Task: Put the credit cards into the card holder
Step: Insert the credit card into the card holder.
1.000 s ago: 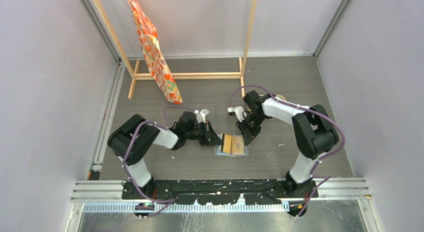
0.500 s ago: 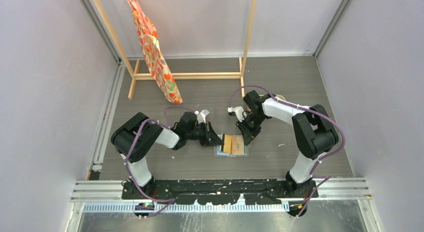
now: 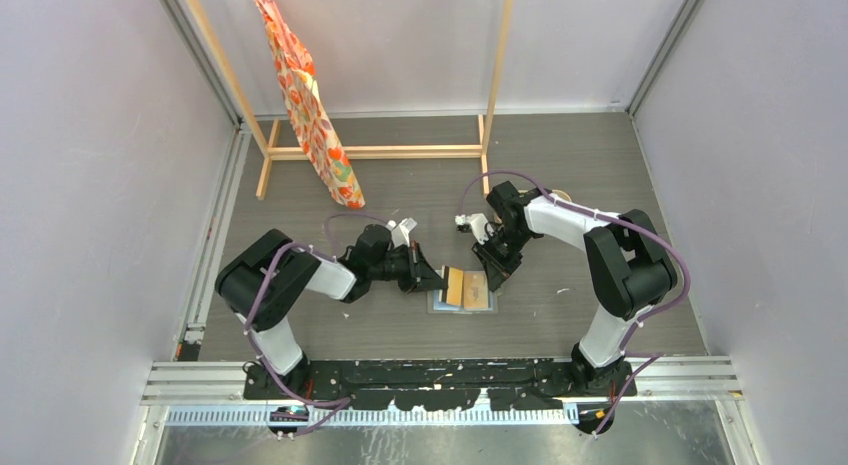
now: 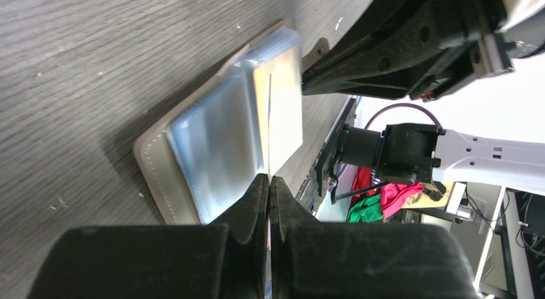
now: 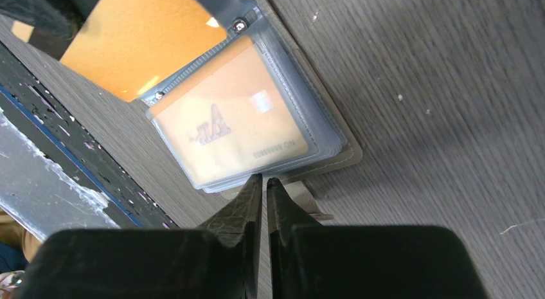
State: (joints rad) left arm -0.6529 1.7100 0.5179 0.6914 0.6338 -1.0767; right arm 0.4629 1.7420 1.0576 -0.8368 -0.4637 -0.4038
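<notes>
The holder is lying open on the counter, a little toward 6 o'clock from the middle, with its clear sleeves facing up.

The left hand is reaching in from the holder's 9 o'clock. Its fingers are clamping flat on one end of a card, so the free end is pointing toward 3 o'clock. The card is hanging just over the empty sleeve on that side, its face roughly level with the holder. I judge that the shallow angle is meant to let the leading edge slip under the plastic instead of butting against it. As far as the views show, the card is not yet sitting in any pocket.

The right hand is resting at the holder's 2 o'clock edge. Its fingers are almost together, with only a slit between them and the tips on the rim. It appears to be nipping that edge, probably to stop the light holder from skidding toward 3 o'clock as the card pushes in.

A stowed card is sitting inside the sleeve on the 3 o'clock half, so that pocket is taken.
</notes>
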